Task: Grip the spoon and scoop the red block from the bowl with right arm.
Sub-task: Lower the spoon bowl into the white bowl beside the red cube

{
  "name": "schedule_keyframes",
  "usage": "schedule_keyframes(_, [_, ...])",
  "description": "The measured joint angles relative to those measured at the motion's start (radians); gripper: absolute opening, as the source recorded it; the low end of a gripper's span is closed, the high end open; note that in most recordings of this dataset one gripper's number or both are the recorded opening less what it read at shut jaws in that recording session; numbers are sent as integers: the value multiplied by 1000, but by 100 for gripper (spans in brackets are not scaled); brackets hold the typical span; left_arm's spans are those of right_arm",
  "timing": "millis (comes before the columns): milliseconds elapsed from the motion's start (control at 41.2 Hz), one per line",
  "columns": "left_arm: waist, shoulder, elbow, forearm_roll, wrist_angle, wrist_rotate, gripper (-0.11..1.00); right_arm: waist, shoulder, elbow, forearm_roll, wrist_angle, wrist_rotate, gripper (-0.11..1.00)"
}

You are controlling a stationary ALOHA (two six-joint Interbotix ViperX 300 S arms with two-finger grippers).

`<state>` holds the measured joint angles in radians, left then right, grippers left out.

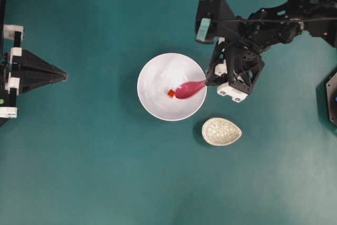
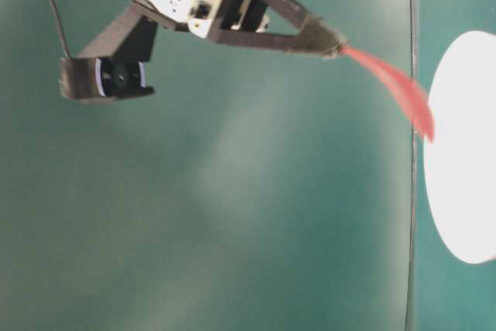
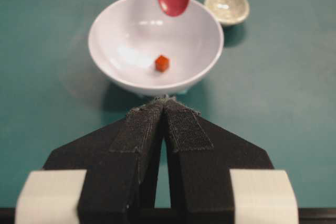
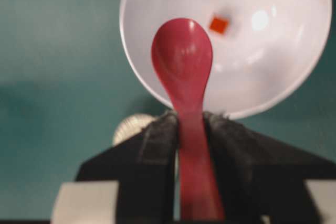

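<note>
The white bowl (image 1: 158,77) stands mid-table with the red block (image 1: 171,93) resting inside it. My right gripper (image 1: 207,82) is shut on the handle of the pink spoon (image 1: 189,89), whose scoop reaches over the bowl's right rim, just right of the block. From the right wrist view the spoon (image 4: 182,59) sticks out of the right gripper (image 4: 190,119) over the bowl (image 4: 273,56), with the block (image 4: 219,24) beyond the scoop's tip. My left gripper (image 1: 65,75) rests shut at the far left, empty; its wrist view shows it (image 3: 165,100) facing the bowl (image 3: 126,30) and block (image 3: 161,63).
A small speckled egg-shaped dish (image 1: 221,131) lies on the teal table just below and right of the bowl. The right arm's links (image 1: 284,22) stretch in from the upper right. A dark fixture (image 1: 331,98) sits at the right edge.
</note>
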<state>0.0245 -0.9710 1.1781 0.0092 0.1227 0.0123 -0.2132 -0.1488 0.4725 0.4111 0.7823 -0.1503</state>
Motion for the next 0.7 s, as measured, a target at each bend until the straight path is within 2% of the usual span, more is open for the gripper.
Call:
schedule_keyframes(218, [2, 0, 0, -2, 0, -2, 0, 11, 37, -31, -75, 43, 8, 25])
schedule_keyframes(704, [2, 0, 0, -2, -2, -2, 0, 23, 103, -49, -98, 46, 8, 25])
